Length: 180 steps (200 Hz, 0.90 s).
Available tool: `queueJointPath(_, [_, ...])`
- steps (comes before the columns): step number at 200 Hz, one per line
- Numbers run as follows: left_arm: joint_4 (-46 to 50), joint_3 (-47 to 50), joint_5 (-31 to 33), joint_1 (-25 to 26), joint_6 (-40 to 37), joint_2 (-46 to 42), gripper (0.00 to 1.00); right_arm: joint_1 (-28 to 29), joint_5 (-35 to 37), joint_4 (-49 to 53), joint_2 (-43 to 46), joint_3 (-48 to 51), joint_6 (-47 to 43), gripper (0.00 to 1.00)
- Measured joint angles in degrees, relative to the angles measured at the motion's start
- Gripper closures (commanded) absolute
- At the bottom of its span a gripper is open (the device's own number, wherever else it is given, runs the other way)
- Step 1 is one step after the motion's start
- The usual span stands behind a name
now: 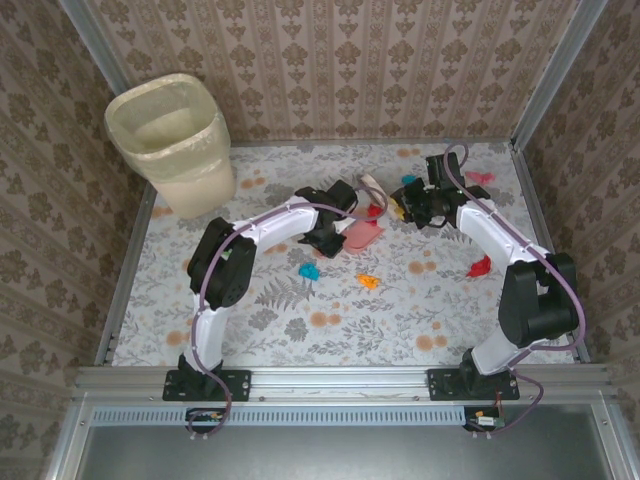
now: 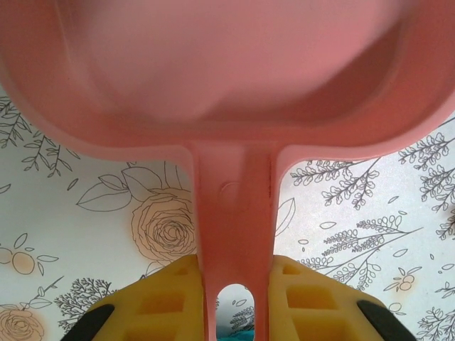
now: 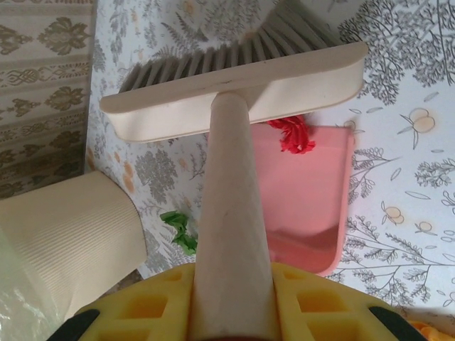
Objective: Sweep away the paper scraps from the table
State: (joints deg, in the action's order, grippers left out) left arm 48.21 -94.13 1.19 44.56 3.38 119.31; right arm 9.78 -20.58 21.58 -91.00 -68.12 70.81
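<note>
left jaws clamp dustpan (image 2: 227, 78) handle | right jaws clamp brush (image 3: 234, 96) handle | red scrap (image 3: 293, 133) at dustpan edge

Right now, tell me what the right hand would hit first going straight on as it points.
The brush that the right hand grips leads: its bristles would likely meet the table just past the red scrap at the lip of the dustpan, though depth is unclear.

Your left gripper (image 2: 234, 302) has its yellow fingers (image 2: 160, 302) pressed on either side of the pink dustpan (image 2: 234, 78) handle, the pan blurred, with the flower-printed table (image 2: 78, 234) behind it.
</note>
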Motion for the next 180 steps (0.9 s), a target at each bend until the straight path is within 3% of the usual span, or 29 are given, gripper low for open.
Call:
queueJointPath(106, [-1.5,0.3,-0.3,-2.3,0.9,0.0,1.00,2.6,-3.9,-4.2,7.7,10.2,1.4,1.00])
queueJointPath(180, [-3.5,2.3,-0.2,-2.3,1.2,-0.9,1.00,3.1,-3.7,-1.1,12.2,11.6,-2.2,1.00])
